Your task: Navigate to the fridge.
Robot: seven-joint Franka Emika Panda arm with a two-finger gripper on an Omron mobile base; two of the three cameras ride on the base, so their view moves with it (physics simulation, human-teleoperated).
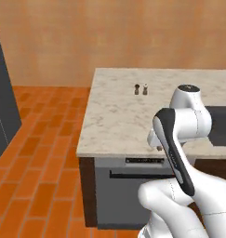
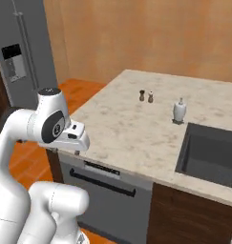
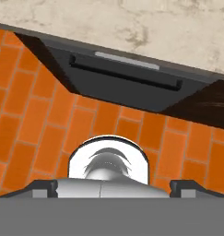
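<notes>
The fridge [image 2: 29, 52] stands tall and silver-grey at the upper left of the right base view, beyond the counter's left end. A dark dispenser panel [image 2: 13, 62] sits in its door beside a long vertical handle. In the left base view the fridge [image 1: 2, 109] is a dark grey slab at the left edge. My gripper [image 2: 78, 151] hangs over the floor, short of the counter's front edge, pointing down, and is also seen in the left base view [image 1: 159, 148]. In the hand view its tips [image 3: 44, 186] stand wide apart, open with nothing between them.
A marble counter [image 1: 114, 121] with a dishwasher [image 2: 105, 190] below lies ahead. On it stand two small shakers [image 2: 146, 96] and a white bottle [image 2: 179, 110], beside a dark sink [image 2: 210, 152]. Orange brick floor [image 1: 35, 162] runs left toward the fridge.
</notes>
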